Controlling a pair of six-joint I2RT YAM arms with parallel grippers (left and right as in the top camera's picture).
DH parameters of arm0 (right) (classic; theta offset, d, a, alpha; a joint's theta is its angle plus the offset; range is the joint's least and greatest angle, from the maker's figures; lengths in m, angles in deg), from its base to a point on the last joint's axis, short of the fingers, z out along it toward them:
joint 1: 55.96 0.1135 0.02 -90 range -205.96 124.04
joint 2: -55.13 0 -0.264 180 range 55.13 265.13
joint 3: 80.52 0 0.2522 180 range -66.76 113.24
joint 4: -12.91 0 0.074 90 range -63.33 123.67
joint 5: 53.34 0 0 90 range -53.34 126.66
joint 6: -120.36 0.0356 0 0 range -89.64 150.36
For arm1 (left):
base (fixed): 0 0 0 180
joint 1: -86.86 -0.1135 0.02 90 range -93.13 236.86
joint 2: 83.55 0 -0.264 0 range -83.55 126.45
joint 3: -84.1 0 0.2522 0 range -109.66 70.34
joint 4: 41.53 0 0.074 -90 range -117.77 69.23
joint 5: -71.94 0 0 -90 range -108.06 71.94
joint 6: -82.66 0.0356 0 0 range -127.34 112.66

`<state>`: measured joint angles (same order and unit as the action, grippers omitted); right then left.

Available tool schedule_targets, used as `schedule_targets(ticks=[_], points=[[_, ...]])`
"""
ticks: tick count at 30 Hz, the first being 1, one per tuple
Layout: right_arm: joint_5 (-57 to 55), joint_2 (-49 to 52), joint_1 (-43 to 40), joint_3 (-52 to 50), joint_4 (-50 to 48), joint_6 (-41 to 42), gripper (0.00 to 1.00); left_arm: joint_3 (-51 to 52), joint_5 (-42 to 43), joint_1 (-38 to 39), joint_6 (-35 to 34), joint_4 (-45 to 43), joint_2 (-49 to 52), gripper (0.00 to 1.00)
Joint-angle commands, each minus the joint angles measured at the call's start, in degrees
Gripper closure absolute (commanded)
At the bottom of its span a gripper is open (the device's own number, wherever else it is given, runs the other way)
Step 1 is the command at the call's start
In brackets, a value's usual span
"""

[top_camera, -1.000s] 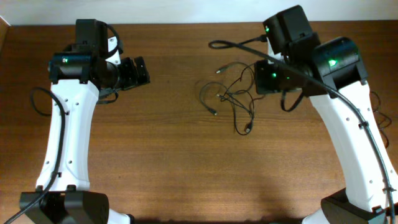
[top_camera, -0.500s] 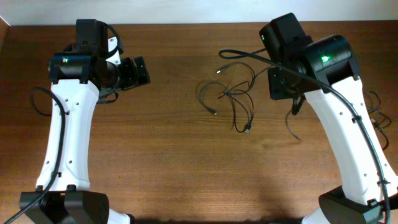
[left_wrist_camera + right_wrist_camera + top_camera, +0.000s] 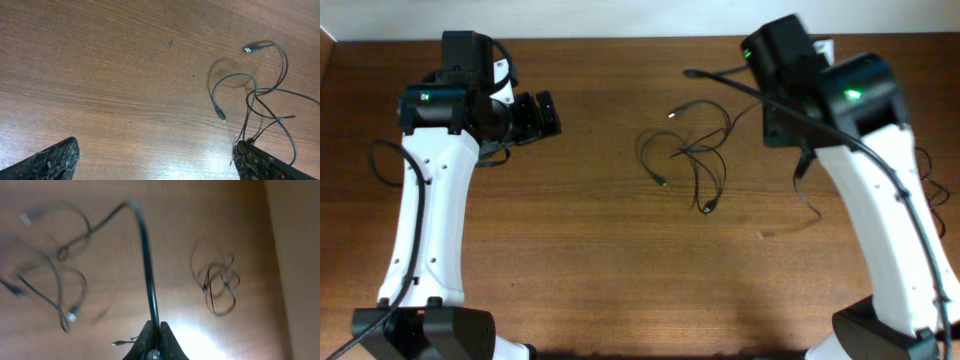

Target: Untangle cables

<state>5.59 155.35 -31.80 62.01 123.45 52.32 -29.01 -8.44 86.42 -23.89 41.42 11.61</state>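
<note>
1. Brown wood table [image 3: 600,250]; we see one white arm at each side of it.
2. We find the cables [image 3: 685,150] as a loose tangle of thin black cords flat on the wood, right of centre and between the two arms, nearer the right one.
3. The left wrist view shows the same tangle [image 3: 255,92] at the right of the frame. Several loops cross at one spot, and a silver-tipped plug [image 3: 248,49] lies at the far end, clear of the crossings. Overhead, that plug [image 3: 672,114] sits at the tangle's upper left.
4. The left gripper [image 3: 548,115] is over bare wood, well apart from the tangle. In its own camera, the left gripper [image 3: 157,165] has its fingers spread to the frame corners with nothing between them.
5. The right gripper [image 3: 155,330] has its jaws pressed together on a held cable [image 3: 147,270], a black cord running up and away from the fingertips. This view is blurred.
6. In the right wrist view, the tangle [image 3: 60,255] is on the left. A small coil [image 3: 217,282] of thin cord lies apart on the right, near the lighter strip at the frame edge.
7. Overhead, the arm housing hides the right fingers, so we can't see the grip from there.
</note>
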Motion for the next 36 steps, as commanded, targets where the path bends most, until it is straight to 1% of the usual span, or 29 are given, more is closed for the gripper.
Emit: schedule_targets(ticks=[1,2,3,5,7,10,12,14,17,23,36], points=[[-2.2,-6.5,0.3,12.5,-2.6,0.8,0.96,-0.4,-0.2,-0.1,-0.2,-0.1,0.1,0.01],[-1.7,-7.0,0.3,14.9,-4.2,0.7,0.96,-0.4,-0.2,-0.1,-0.2,-0.1,0.1,0.01],[0.5,-7.5,0.3,17.8,-6.4,-1.7,0.96,-0.4,-0.2,-0.1,-0.2,-0.1,0.1,0.01],[6.4,-8.2,0.3,21.7,-10.6,-7.2,0.96,-0.4,-0.3,-0.1,-0.2,-0.1,0.1,0.01],[14.8,-9.2,0.3,25.1,-16.5,-12.3,0.96,-0.4,-0.2,-0.1,-0.2,-0.1,0.1,0.01],[23.4,-10.1,0.3,26.1,-22.8,-15.7,0.96,-0.4,-0.2,-0.1,-0.2,-0.1,0.1,0.01],[24.6,-10.1,0.3,26.1,-24.4,-16.2,0.96,-0.4,-0.3,-0.1,-0.1,-0.1,0.1,0.01],[22.6,-9.9,0.1,26.1,-23.9,-16.2,0.96,-0.4,-0.2,-0.1,-0.2,-0.1,0.1,0.01],[16.2,-9.7,0.1,25.9,-21.6,-16.2,0.96,-0.4,-0.3,-0.1,-0.2,-0.1,0.1,0.01],[9.4,-8.9,0.1,25.6,-16.0,-16.0,0.96,-0.4,-0.3,-0.1,-0.2,-0.1,0.1,0.01],[9.7,-4.1,0.1,25.6,-3.3,-15.5,0.96,-0.4,-0.2,-0.1,-0.2,-0.1,0.1,0.01]])
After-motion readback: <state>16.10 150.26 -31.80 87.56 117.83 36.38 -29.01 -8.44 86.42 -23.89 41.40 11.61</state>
